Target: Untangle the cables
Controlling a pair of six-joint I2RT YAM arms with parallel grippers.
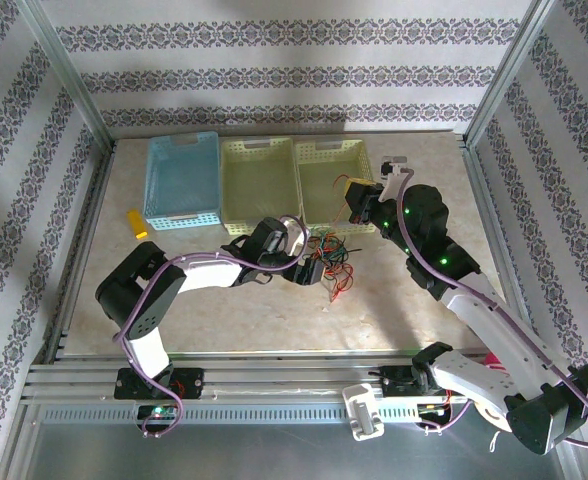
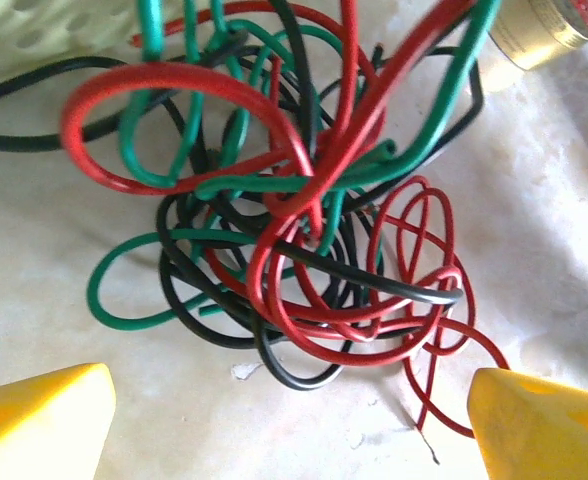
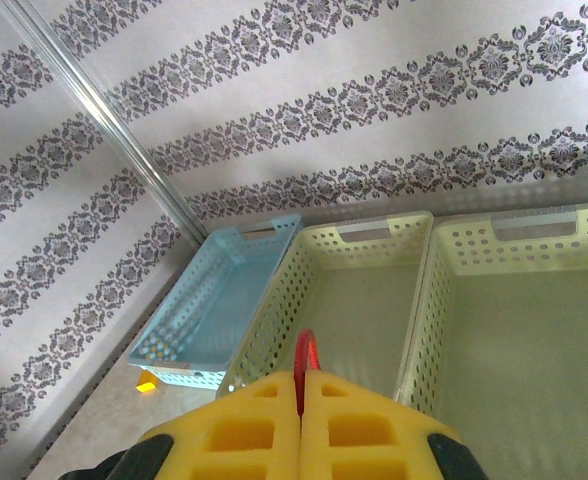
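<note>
Left gripper [image 2: 290, 400] low over tangled cables [image 2: 304, 200], jaws spread wide; right gripper [image 3: 301, 400] held high, facing baskets [image 3: 274, 320], clamped on red cable [image 3: 305, 358].

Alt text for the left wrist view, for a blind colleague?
A knot of red, green and black cables rests on the pale table, just ahead of the open left gripper, whose yellow fingertips frame the bottom corners. A pale basket edge shows top left.

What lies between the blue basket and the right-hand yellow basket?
The middle yellow basket stands there, side by side with the blue basket and the right-hand yellow basket; the top external and right wrist views show it.
</note>
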